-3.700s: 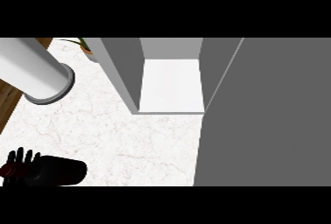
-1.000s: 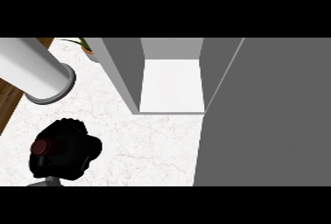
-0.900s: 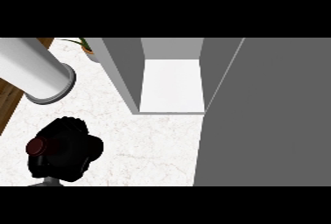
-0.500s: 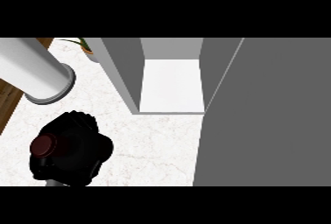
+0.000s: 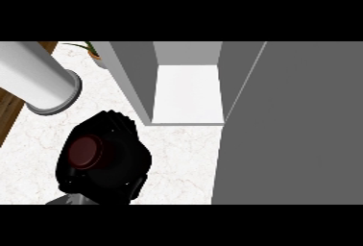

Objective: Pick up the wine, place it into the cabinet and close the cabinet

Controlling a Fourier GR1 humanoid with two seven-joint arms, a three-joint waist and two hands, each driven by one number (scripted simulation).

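Since half a second ago, the left hand (image 5: pixel 117 163) has risen and edged closer to the cabinet (image 5: pixel 186 93), looming larger in the head view; its black fingers are curled round the wine (image 5: pixel 86 152), whose dark red round end faces upward within the grip; the bottle's body is hidden by the hand; a grey forearm (image 5: pixel 71 200) shows just below it at the lower edge. Beneath lies a white marble counter (image 5: pixel 181 158) with faint veins; the cabinet stands beyond the hand, its door open, showing a pale bare interior floor; a broad grey panel (image 5: pixel 297 125), seemingly the open door, fills the space to the cabinet's right; left of the cabinet a thick white cylinder (image 5: pixel 35 77) slants across the counter, with a potted plant (image 5: pixel 93 50) between them; dark wood (image 5: pixel 10 115) shows at the far left edge.
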